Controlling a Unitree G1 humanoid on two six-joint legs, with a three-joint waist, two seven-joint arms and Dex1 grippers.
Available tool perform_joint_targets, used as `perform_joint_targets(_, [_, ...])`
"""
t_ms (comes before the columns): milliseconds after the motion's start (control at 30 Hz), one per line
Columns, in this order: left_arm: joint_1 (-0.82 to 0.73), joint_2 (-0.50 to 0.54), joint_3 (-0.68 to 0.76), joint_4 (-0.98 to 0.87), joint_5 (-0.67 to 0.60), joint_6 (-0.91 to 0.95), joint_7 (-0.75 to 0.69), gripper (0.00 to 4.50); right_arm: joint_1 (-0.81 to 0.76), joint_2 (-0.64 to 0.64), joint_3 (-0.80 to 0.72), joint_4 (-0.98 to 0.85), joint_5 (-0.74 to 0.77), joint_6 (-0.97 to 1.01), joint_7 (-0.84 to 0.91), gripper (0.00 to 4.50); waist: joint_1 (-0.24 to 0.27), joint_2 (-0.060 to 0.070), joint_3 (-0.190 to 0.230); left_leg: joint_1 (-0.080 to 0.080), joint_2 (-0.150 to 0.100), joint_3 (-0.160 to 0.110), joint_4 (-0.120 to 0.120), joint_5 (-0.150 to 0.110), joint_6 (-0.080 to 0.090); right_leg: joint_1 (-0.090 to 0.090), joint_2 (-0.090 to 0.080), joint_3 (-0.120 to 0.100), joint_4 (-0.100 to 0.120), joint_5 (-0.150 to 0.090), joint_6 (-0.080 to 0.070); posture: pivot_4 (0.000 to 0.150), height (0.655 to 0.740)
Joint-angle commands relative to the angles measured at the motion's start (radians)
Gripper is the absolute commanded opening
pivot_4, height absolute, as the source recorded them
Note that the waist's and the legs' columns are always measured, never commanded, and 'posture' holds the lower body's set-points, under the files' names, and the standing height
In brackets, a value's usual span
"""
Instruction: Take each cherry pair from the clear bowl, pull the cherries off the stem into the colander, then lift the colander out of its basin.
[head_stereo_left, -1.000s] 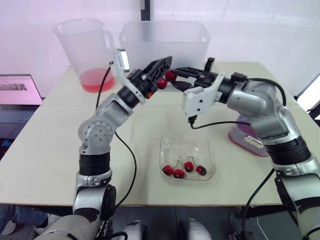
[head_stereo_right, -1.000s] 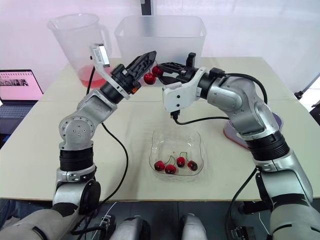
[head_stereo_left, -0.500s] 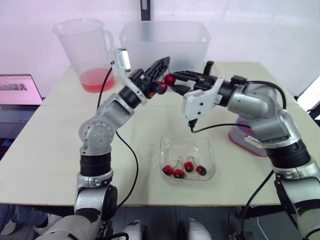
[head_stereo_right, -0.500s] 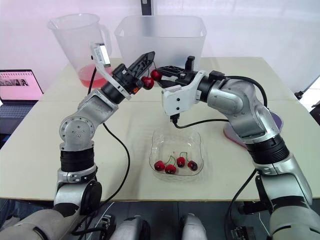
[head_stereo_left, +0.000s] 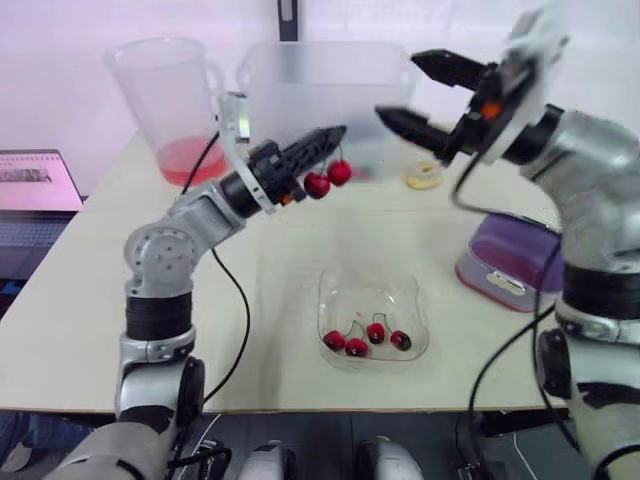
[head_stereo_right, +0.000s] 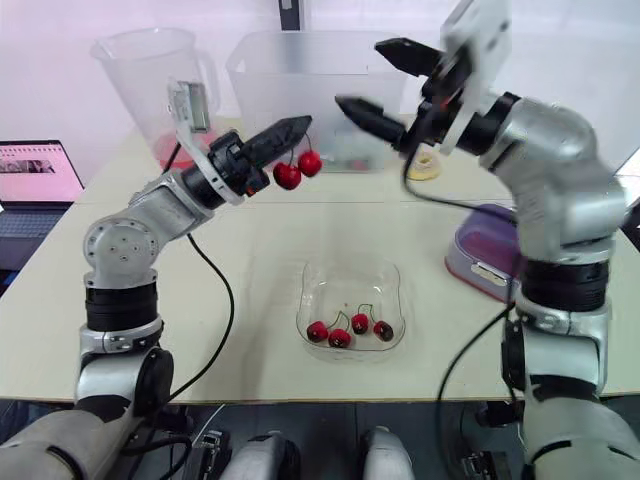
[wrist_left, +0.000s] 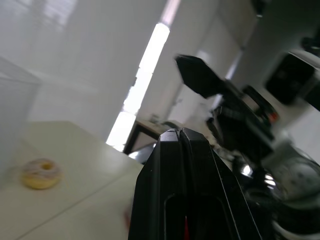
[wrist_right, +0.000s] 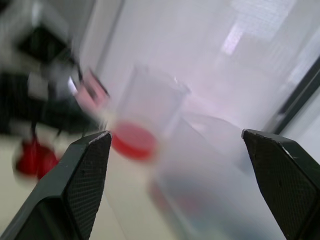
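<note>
My left gripper (head_stereo_left: 336, 133) is shut on the stem of a cherry pair (head_stereo_left: 328, 179). Both red cherries hang below its tip, over the table behind the clear bowl (head_stereo_left: 331, 292). In the bowl lie several more cherries (head_stereo_left: 366, 338). My right gripper (head_stereo_left: 398, 86) is raised to the right of the hanging pair, open wide and holding nothing. The purple colander in its basin (head_stereo_left: 505, 256) sits at the table's right edge, below my right arm. The left wrist view shows my shut fingers (wrist_left: 180, 150). In the right wrist view the cherry pair (wrist_right: 31, 156) is a red blur.
A clear tub (head_stereo_left: 330, 85) stands at the back of the table, with a pitcher (head_stereo_left: 165, 100) holding red liquid to its left. A small doughnut (head_stereo_left: 425, 176) lies beside the tub. A laptop (head_stereo_left: 35, 180) sits off the table's left side.
My right gripper let go of the cherry, opened wide and swung up and to the right. My left gripper closed fully on the stem and keeps both cherries.
</note>
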Motion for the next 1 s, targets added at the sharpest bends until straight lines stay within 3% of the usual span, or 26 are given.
perform_joint_targets(33, [-0.017,0.051,-0.007,-0.013,-0.045,0.045,-0.132,0.00,0.057,-0.057,-0.016,-0.060,0.208,0.213,0.087,4.44,0.003,0.000,0.000,0.000,0.000,0.000,0.000,0.000,0.000,0.000,0.000,-0.001,-0.001,0.000,0.000,0.150,0.6886])
perform_joint_targets(200, [-0.028,0.058,-0.014,-0.019,-0.075,0.080,-0.194,0.00,0.136,-0.040,0.000,-0.073,0.308,0.314,0.064,4.44,0.001,0.000,0.000,0.000,-0.002,0.000,0.001,0.000,0.001,0.001,-0.001,0.001,0.000,0.000,0.000,0.150,0.6886])
perform_joint_targets(500, [-0.014,0.031,-0.010,-0.044,-0.081,0.083,-0.173,0.00,0.185,0.019,0.072,-0.141,0.286,0.287,-0.012,4.44,0.002,0.000,0.000,0.000,-0.001,0.000,0.000,0.000,0.001,0.001,-0.001,0.001,0.000,0.000,0.000,0.150,0.6886])
perform_joint_targets(667, [-0.006,0.022,-0.013,-0.053,-0.084,0.083,-0.159,0.00,0.176,0.043,0.067,-0.138,0.300,0.285,-0.050,2.23,0.001,0.000,0.000,0.000,-0.001,0.000,0.000,0.000,0.001,0.001,-0.001,0.001,0.000,0.000,0.000,0.150,0.6886])
perform_joint_targets(1000, [0.011,0.019,-0.008,-0.063,-0.092,0.082,-0.143,0.00,0.166,0.059,0.056,-0.145,0.368,0.296,-0.078,2.23,0.002,0.000,0.000,0.000,-0.001,0.000,0.000,0.000,0.001,0.001,-0.001,0.000,0.000,0.000,0.000,0.150,0.6886])
